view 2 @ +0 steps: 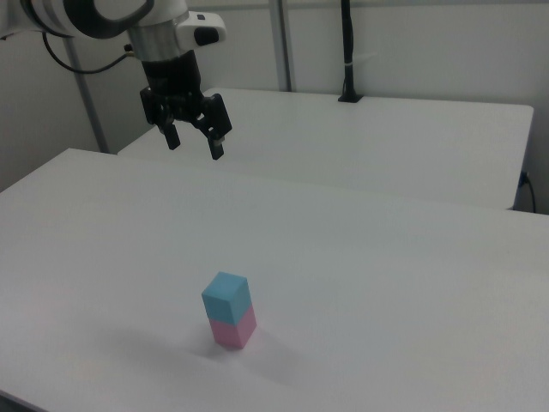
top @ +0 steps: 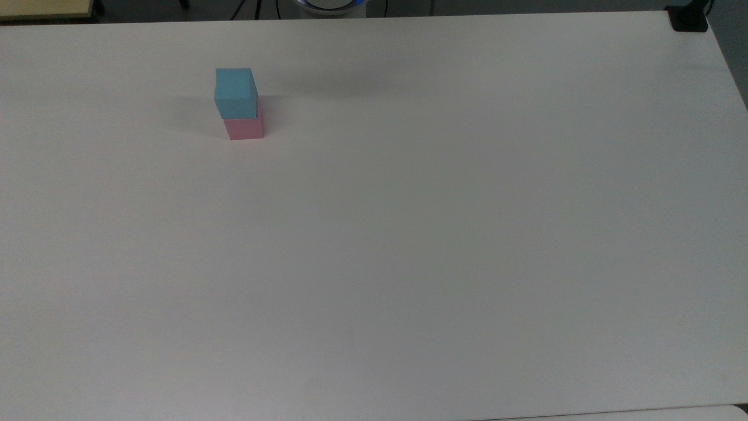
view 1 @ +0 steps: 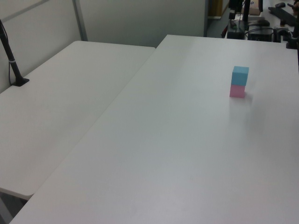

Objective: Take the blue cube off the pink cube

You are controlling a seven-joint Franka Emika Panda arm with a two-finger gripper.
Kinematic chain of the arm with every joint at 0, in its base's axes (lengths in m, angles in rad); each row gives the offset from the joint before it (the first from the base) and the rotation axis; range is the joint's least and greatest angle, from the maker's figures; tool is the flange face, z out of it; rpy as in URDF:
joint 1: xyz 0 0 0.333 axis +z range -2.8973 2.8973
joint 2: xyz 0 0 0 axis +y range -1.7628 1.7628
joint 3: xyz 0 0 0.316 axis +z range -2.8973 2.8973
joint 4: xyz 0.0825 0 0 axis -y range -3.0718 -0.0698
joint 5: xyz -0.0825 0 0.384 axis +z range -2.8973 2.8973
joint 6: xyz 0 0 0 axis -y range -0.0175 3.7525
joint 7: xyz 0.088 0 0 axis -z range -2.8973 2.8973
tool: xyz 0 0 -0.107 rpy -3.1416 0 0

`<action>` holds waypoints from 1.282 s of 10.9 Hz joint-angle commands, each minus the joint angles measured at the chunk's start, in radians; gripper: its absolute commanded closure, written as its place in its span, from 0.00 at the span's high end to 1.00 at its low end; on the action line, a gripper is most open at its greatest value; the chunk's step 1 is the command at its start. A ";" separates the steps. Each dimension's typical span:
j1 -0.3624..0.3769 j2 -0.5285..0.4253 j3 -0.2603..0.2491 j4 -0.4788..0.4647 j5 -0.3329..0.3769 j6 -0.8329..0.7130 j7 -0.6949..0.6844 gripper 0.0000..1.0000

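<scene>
White laminate formed the surface (top: 409, 263), which carried a two-cube stack near the far edge, toward the far-left corner in the top view. Above the surface in the right view, the arm (view 2: 111, 13) held the pincer (view 2: 195, 142) high and well apart from the stack, its fingers spread wide and holding nothing. The blue cube (top: 235, 92) sat squarely on top of the pink cube (top: 245, 128), and the pink cube rested on the surface.

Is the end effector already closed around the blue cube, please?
No, the end effector hangs open, well above the blue cube.
</scene>
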 commanded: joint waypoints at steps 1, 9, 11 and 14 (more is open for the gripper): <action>0.008 -0.009 0.008 0.003 0.018 -0.036 0.018 1.00; 0.008 -0.009 0.008 0.002 0.018 -0.040 0.018 1.00; -0.003 -0.013 0.007 0.008 0.005 -0.079 -0.020 1.00; -0.014 -0.015 -0.001 0.002 -0.076 -0.159 -0.272 1.00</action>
